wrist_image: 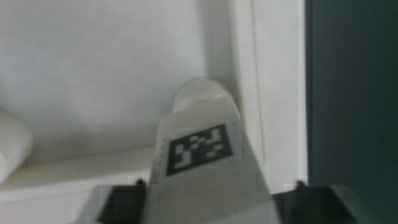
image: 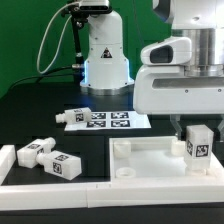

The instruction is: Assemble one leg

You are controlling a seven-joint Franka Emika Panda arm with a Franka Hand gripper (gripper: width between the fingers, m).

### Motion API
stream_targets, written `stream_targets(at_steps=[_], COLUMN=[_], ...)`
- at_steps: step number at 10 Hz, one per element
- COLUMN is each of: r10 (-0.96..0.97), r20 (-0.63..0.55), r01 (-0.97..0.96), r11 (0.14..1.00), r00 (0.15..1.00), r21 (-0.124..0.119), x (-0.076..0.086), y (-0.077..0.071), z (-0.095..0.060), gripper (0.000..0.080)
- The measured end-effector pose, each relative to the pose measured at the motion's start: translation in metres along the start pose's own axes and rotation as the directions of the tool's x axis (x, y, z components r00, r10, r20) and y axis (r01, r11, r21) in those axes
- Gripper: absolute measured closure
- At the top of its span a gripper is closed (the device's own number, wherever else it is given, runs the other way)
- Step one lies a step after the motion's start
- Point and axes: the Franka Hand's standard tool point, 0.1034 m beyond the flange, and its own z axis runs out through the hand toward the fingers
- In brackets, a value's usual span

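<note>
Well, we see the gripper [image: 196,128] on the exterior view's right, and it is closing around the leg [image: 198,150]. The leg is a small white block with a black and white tag on its side. It stands upright between the two fingers [image: 178,130], which are still closing in on it from both sides.

The leg stands in the white tray [image: 140,172], at the corner on the exterior view's right, close to the raised rim.

From the wrist view we look down along the leg [wrist_image: 199,140]. Its tag faces us, and the dark fingers [wrist_image: 121,203] sit on either side of it, not yet closed on it. Past the leg we see the tray [wrist_image: 89,60] and its rim, and the black table [wrist_image: 356,100] next to that.

On the exterior view's left, two other blocks [image: 50,158] lie near each other on the table [image: 30,110]. One more block [image: 70,117] lies at the end of the marker board [image: 110,121], behind the tray. The robot base [image: 103,55] stands at the back.
</note>
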Motion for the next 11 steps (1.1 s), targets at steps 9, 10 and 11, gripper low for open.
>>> stream_targets(at_steps=[9, 10, 11], r10=[0.984, 0.981, 0.976], r20=[0.047, 0.045, 0.044], r01=[-0.985, -0.981, -0.977], r11=[0.171, 0.189, 0.211], r00=[0.173, 0.19, 0.213], r21=[0.035, 0.035, 0.035], x=[-0.0029, -0.003, -0.0032], y=[-0.0054, -0.0052, -0.0051], z=[0.0035, 0.0035, 0.0041], gripper=[0.0515, 0.0515, 0.0408])
